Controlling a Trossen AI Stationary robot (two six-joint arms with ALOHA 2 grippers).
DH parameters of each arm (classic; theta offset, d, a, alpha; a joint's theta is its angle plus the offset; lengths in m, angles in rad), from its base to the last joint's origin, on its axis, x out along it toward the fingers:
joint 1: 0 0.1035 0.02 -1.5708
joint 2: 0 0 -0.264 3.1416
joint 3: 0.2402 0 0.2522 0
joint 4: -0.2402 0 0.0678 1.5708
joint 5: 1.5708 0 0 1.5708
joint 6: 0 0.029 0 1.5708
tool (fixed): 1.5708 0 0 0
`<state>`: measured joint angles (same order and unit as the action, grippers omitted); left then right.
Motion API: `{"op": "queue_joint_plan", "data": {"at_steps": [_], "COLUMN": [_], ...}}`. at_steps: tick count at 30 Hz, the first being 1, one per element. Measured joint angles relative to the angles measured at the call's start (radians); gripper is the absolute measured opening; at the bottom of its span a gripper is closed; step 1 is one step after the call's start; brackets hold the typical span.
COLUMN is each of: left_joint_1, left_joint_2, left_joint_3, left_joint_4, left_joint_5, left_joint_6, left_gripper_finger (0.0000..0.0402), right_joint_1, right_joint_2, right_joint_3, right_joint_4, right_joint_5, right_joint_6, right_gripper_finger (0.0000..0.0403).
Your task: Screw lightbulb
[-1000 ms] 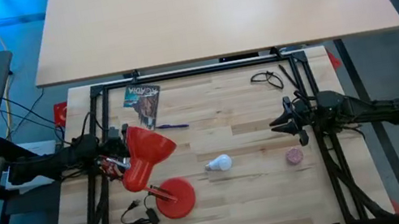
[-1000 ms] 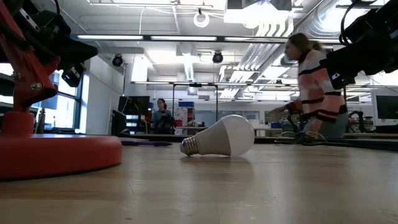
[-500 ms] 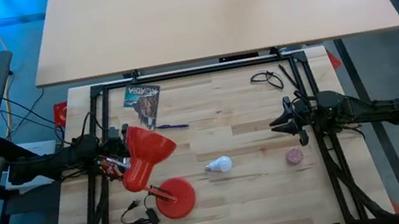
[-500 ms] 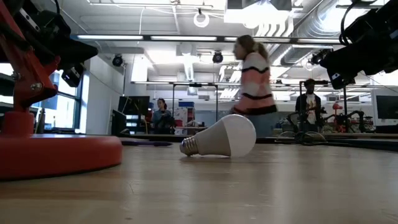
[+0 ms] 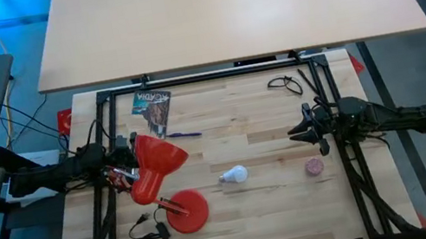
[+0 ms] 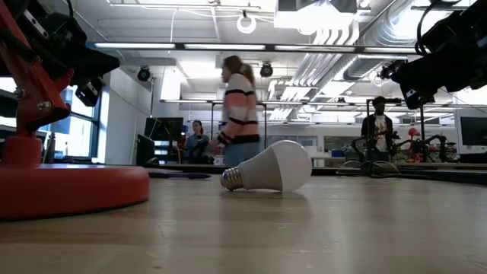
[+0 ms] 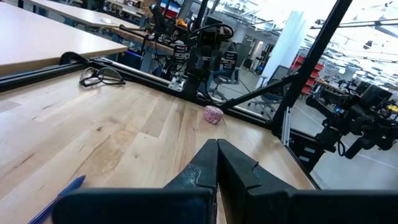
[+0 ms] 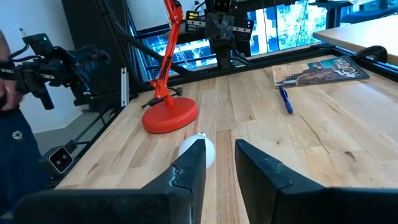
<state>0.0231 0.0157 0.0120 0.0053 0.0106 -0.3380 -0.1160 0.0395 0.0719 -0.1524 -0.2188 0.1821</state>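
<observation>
The white lightbulb (image 5: 233, 175) lies on its side at the middle of the wooden table, its silver screw base (image 6: 232, 179) toward the table's left. The red lamp stands on its round base (image 5: 187, 210), with its shade (image 5: 156, 157) leaning over the left part of the table. My left gripper (image 7: 217, 149) is shut and points level, at the table's left beside the shade. My right gripper (image 8: 219, 152) is open by a narrow gap at the table's right (image 5: 295, 133), pointing toward the bulb (image 8: 200, 148), well short of it.
A small pink roll (image 5: 315, 166) lies near my right gripper. Glasses (image 5: 283, 83) sit at the far right; a magazine (image 5: 152, 108) and a blue pen (image 5: 185, 134) at the far left. The lamp's black cord (image 5: 149, 232) lies at the near left. People move in the room beyond.
Both arms and the bulb have kept still. A person in the room behind the table has walked across from the right toward the left.
</observation>
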Motion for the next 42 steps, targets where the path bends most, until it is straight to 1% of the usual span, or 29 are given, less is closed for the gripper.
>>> {"op": "queue_joint_plan", "data": {"at_steps": [12, 14, 16, 19, 22, 24, 26, 28, 31, 34, 36, 39, 42], "left_joint_1": [0.0, 0.0, 0.0, 0.0, 0.0, 0.001, 0.001, 0.0, 0.004, 0.012, 0.016, 0.017, 0.017], "left_joint_2": [0.0, 0.001, 0.001, 0.004, 0.021, 0.056, 0.107, 0.174, 0.269, 0.339, 0.393, 0.459, 0.498], "left_joint_3": [0.0, -0.001, -0.001, -0.001, -0.001, 0.0, 0.009, 0.033, 0.086, 0.165, 0.239, 0.386, 0.544], "left_joint_4": [0.001, 0.024, 0.112, 0.343, 0.57, 0.695, 0.773, 0.8, 0.8, 0.8, 0.763, 0.585, 0.332], "left_joint_5": [0.0, -0.019, -0.064, -0.189, -0.374, -0.459, -0.472, -0.443, -0.435, -0.437, -0.443, -0.443, -0.461], "left_joint_6": [0.0, -0.012, -0.107, -0.288, -0.336, -0.339, -0.36, -0.412, -0.529, -0.488, -0.438, -0.366, -0.313], "left_gripper_finger": [0.0, 0.0, 0.0, 0.0, 0.0, 0.0, 0.0, 0.0, 0.0, 0.0, 0.0, 0.0, 0.0], "right_joint_1": [0.0, 0.0, 0.0, 0.0, 0.0, 0.0, 0.0, 0.0, 0.0, 0.0, 0.0, 0.0, 0.0], "right_joint_2": [0.0, 0.0, 0.0, 0.0, 0.0, 0.0, 0.0, 0.0, 0.0, 0.0, 0.0, 0.0, 0.0], "right_joint_3": [0.0, 0.0, 0.0, 0.0, 0.0, 0.0, 0.0, 0.0, 0.0, 0.0, 0.0, 0.0, 0.0], "right_joint_4": [0.0, 0.0, 0.0, 0.0, 0.0, 0.0, 0.0, 0.0, 0.0, 0.0, 0.0, 0.0, 0.004], "right_joint_5": [0.0, 0.0, 0.0, 0.0, 0.0, 0.0, 0.0, 0.0, 0.0, 0.0, 0.0, 0.003, 0.098], "right_joint_6": [0.0, 0.0, 0.0, 0.0, 0.0, 0.0, 0.0, 0.0, 0.0, 0.0, 0.0, -0.002, -0.044], "right_gripper_finger": [0.0078, 0.0078, 0.0078, 0.0078, 0.0078, 0.0078, 0.0078, 0.0078, 0.0078, 0.0078, 0.0078, 0.0078, 0.0078]}}
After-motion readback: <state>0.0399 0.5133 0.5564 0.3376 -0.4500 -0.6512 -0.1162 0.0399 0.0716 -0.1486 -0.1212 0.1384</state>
